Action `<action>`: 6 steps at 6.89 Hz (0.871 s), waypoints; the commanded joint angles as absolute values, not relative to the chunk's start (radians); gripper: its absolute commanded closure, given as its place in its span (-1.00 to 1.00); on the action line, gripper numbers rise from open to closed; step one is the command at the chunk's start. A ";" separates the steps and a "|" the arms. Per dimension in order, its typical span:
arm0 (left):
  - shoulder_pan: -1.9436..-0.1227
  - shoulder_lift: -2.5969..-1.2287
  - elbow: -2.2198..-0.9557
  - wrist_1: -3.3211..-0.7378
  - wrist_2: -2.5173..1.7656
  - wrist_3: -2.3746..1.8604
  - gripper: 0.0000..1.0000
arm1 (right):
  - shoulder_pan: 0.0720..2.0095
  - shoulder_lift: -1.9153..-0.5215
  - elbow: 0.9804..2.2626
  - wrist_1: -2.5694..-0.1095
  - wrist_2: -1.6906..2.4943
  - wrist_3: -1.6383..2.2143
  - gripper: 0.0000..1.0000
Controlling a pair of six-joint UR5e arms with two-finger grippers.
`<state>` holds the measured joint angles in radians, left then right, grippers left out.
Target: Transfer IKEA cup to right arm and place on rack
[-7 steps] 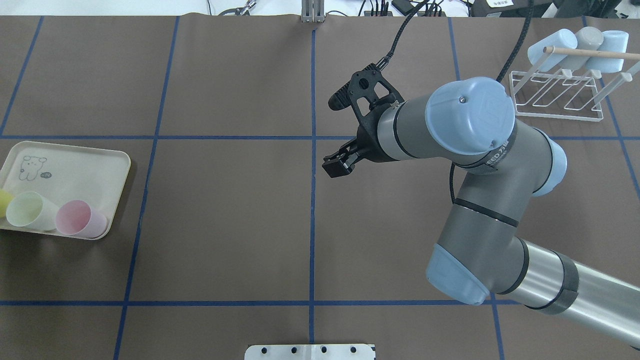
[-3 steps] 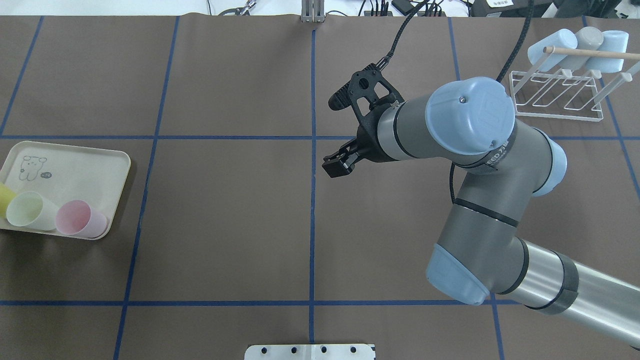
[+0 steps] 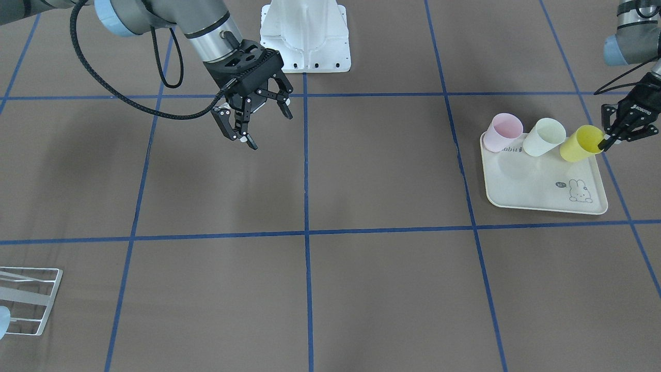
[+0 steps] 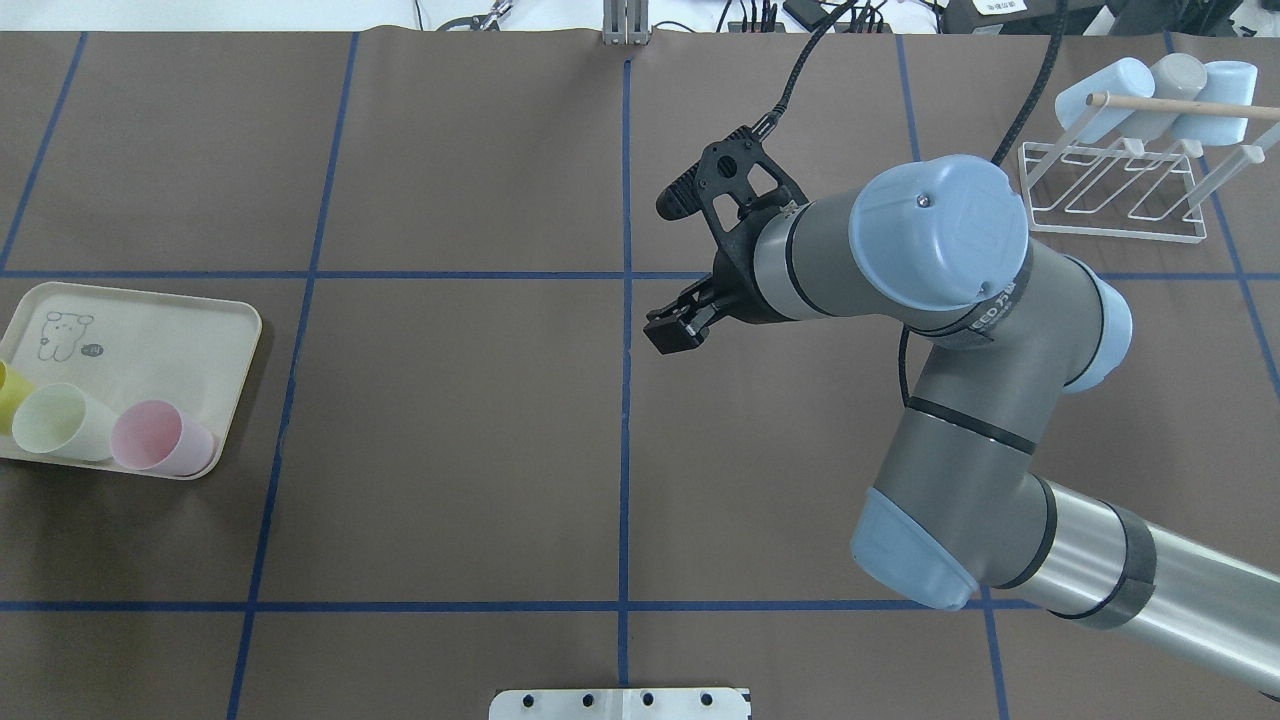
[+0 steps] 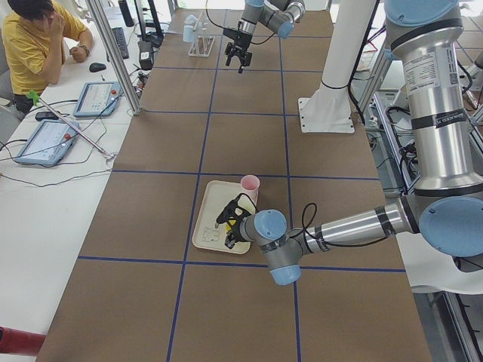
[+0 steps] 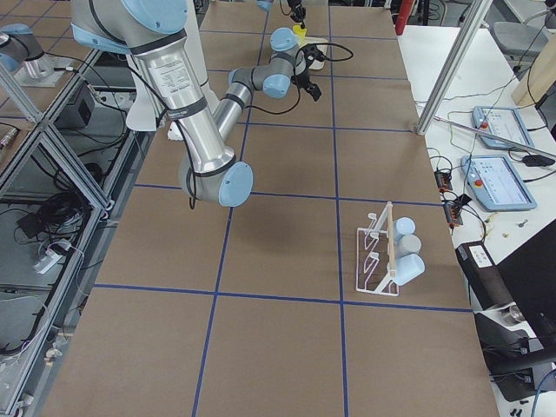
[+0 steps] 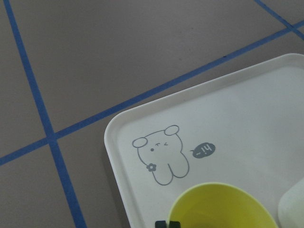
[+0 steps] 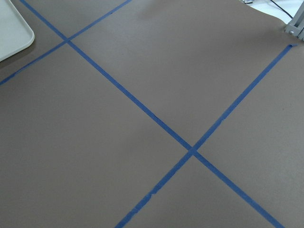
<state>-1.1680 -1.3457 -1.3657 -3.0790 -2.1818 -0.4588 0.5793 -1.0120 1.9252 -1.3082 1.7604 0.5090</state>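
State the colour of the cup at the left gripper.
The cup is yellow; front-facing view shows best.

The yellow cup (image 3: 576, 147) is leaning on the cream tray (image 3: 542, 194), the left gripper (image 3: 603, 146) pinching its rim. The right arm (image 4: 960, 470) is hovering mid-table, the right gripper (image 3: 271, 131) spread. The white wire rack (image 4: 1115, 234) is standing at the table's right end.

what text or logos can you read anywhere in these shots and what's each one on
"hi~": speech bubble printed on the tray.
"ROBOTIQ": body of the left gripper, whose jaws pinch the yellow cup.
"SEED", then unclear characters: black band on the right arm.
"...bbit": tray print beside the pink cup, blurred.
Tablet screens: too small to read.
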 commanded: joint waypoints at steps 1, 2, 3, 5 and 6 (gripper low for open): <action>-1.242 -1.367 -1.371 -3.073 -2.189 -0.459 1.00 | 0.578 -1.011 1.924 -1.307 1.750 0.508 -1.00; -1.282 -1.402 -1.371 -3.063 -2.238 -0.462 1.00 | 0.577 -1.011 1.922 -1.307 1.750 0.508 -1.00; -1.337 -1.460 -1.377 -3.022 -2.323 -0.474 1.00 | 0.577 -1.009 1.911 -1.298 1.729 0.503 -0.99; -1.348 -1.485 -1.524 -2.968 -2.387 -0.780 1.00 | 0.558 -1.012 1.858 -1.118 1.703 0.479 -0.99; -1.344 -1.520 -1.608 -2.970 -2.388 -1.016 1.00 | 0.545 -1.014 1.815 -1.007 1.698 0.479 -0.99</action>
<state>-1.3443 -1.4870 -1.5119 -2.9766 -2.3770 -0.7656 0.5583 -1.0116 1.8587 -1.1253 1.7049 0.4812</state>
